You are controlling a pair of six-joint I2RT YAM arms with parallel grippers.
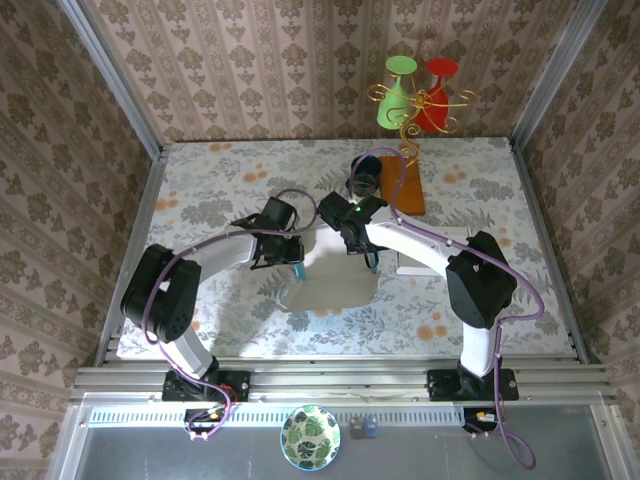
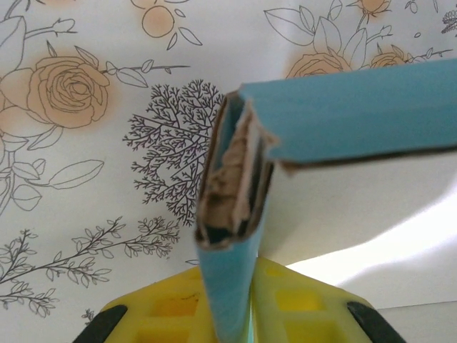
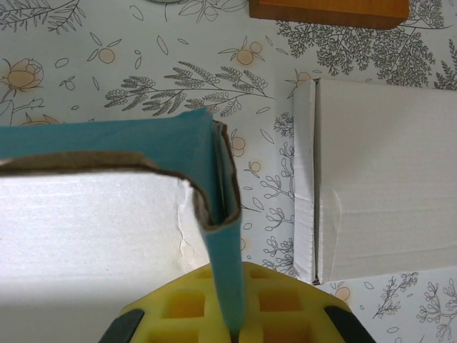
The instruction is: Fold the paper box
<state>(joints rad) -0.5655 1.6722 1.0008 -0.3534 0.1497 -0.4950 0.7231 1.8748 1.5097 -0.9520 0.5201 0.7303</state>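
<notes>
I've open table (image 1: pixel 210 180) on the left; the paper box (image 1: pixel 335 282) blocks the middle, and a white box (image 3: pixel 385 179), wooden board (image 1: pixel 408 190) and cup (image 1: pixel 365 180) block the right

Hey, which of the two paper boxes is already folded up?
The plain white box, lying apart on the right, closed up. The blue-lined box is only half formed, with its corner flaps pinched in the jaws.

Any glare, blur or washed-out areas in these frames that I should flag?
Top view: sharp overall, but the box is washed out to plain white. Left wrist: bright light patch on the box, left fingers soft. Right wrist: tablecloth crisp, right fingers soft.
</notes>
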